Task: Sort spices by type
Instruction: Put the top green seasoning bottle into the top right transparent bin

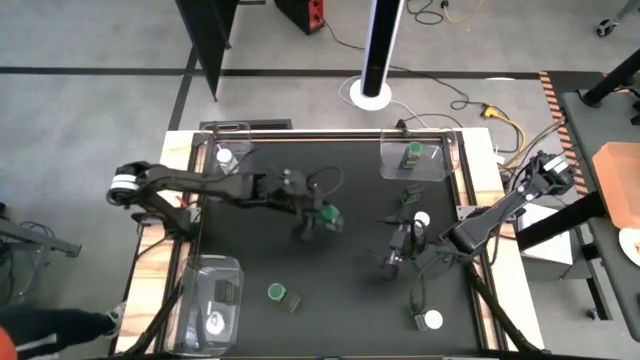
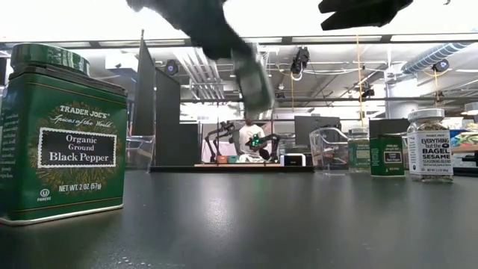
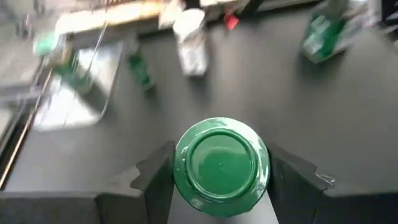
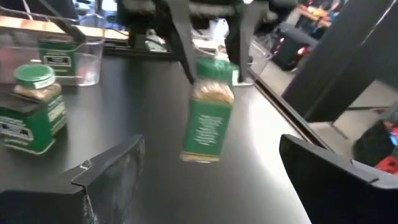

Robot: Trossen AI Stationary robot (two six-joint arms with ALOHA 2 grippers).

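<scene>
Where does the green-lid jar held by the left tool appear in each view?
High view: green-lid jar at table centre, in the left tool.
Low view: blurred, top centre.
Left wrist view: bottom centre, lid facing camera.
Right wrist view: hanging, centre.
Shared landmark: the clear tray.

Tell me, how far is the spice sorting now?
Done: a sorted green-lid jar stands in the far right tray. In hand: the left gripper holds a lifted green-lid jar. Left: a loose green-lid jar and two white-lid jars; the right gripper waits open.
</scene>
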